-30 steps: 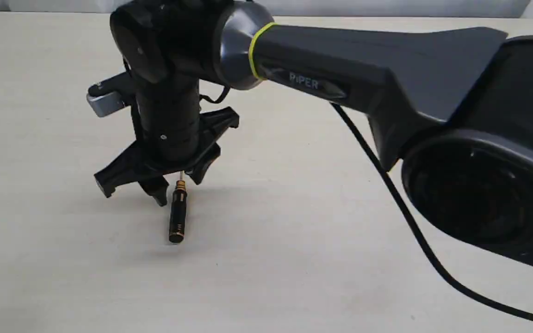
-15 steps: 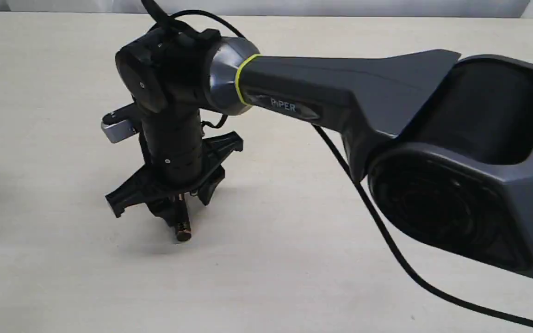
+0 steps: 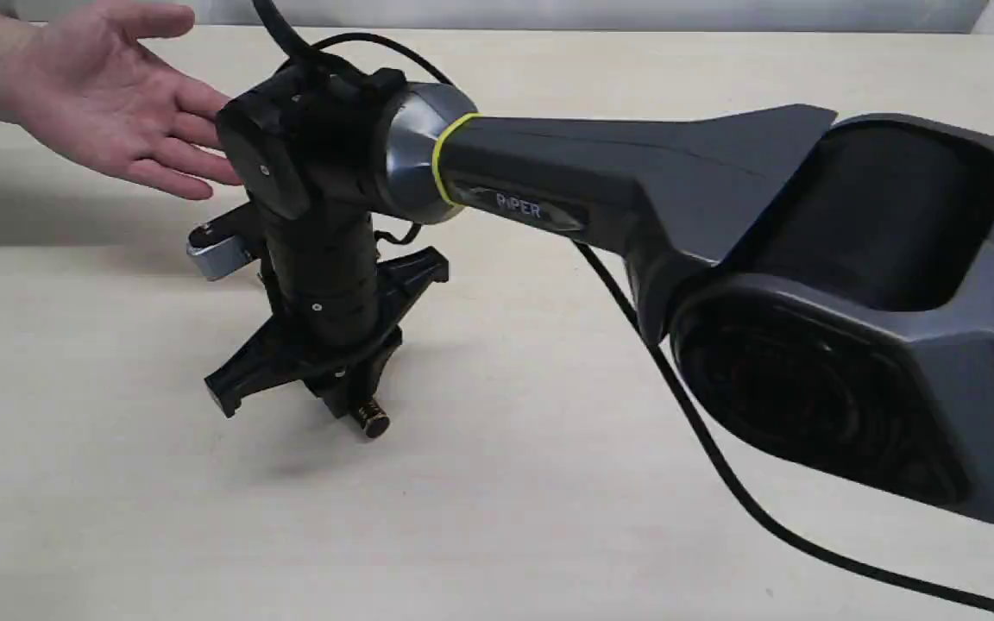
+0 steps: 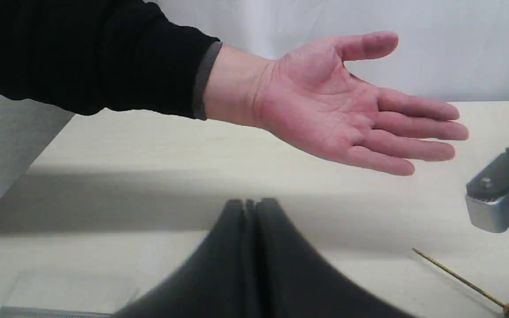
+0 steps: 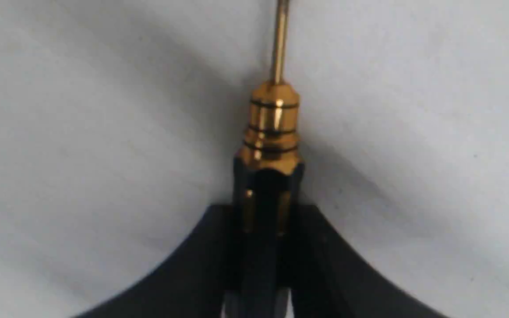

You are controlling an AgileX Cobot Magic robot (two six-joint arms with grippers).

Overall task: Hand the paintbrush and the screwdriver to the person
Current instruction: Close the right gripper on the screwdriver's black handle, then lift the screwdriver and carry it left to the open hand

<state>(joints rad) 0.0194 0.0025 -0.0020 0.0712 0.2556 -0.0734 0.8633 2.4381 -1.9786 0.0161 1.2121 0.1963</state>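
1 tool is nearest: the screwdriver (image 3: 370, 420), low by the table (image 3: 549, 517), its black handle pinched between the jaws of the right gripper (image 3: 350, 404), gold end ring sticking out. The left gripper (image 4: 251, 205) has its jaws pressed together on nothing. Farther back waits the person's hand (image 3: 109, 103), palm up. Best to lift cleanly, clamp firmly, carry the tool level and lay it across the palm before loosening. No paintbrush shows.
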